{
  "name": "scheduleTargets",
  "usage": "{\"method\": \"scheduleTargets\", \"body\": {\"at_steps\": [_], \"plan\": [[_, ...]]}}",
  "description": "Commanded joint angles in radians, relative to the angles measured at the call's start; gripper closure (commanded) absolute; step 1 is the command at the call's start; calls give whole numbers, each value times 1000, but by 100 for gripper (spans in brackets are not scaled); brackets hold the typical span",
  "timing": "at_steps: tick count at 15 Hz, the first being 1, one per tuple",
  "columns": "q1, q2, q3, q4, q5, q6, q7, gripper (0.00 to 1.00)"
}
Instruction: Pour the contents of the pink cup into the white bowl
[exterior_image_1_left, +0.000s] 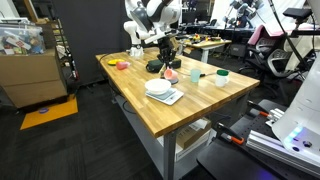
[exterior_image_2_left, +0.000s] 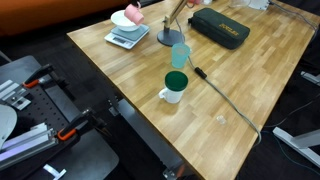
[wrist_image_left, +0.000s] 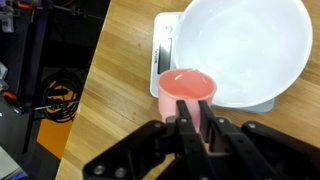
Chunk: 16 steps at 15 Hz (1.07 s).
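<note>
In the wrist view my gripper (wrist_image_left: 192, 118) is shut on the pale pink cup (wrist_image_left: 185, 86). The cup is held tilted in the air beside the white bowl (wrist_image_left: 245, 45), touching or nearly touching its rim. The bowl sits on a white kitchen scale (wrist_image_left: 165, 40) and looks empty. In an exterior view the pink cup (exterior_image_1_left: 171, 75) is just behind the bowl (exterior_image_1_left: 157, 87), under the gripper (exterior_image_1_left: 167, 62). In the other exterior view the cup (exterior_image_2_left: 133, 13) and bowl (exterior_image_2_left: 120, 20) show at the top edge; the gripper is cut off there.
A white cup with a green inside (exterior_image_2_left: 176, 82), a teal cup (exterior_image_2_left: 180, 54), a grey round base (exterior_image_2_left: 167, 38) and a black case (exterior_image_2_left: 220, 27) are on the wooden table (exterior_image_2_left: 240, 90). The black case (exterior_image_1_left: 155, 66) and a pink-red thing (exterior_image_1_left: 121, 65) lie behind the bowl.
</note>
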Motion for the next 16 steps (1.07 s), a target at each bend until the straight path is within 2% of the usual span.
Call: {"method": "scheduleTargets", "body": {"at_steps": [1,10,16], "plan": [[14,21,-12,43,-23,-45,20,96],[25,28,-15,46,-63,-56,40,96],[16,33,-6,56,-48,-72,28,96]]}}
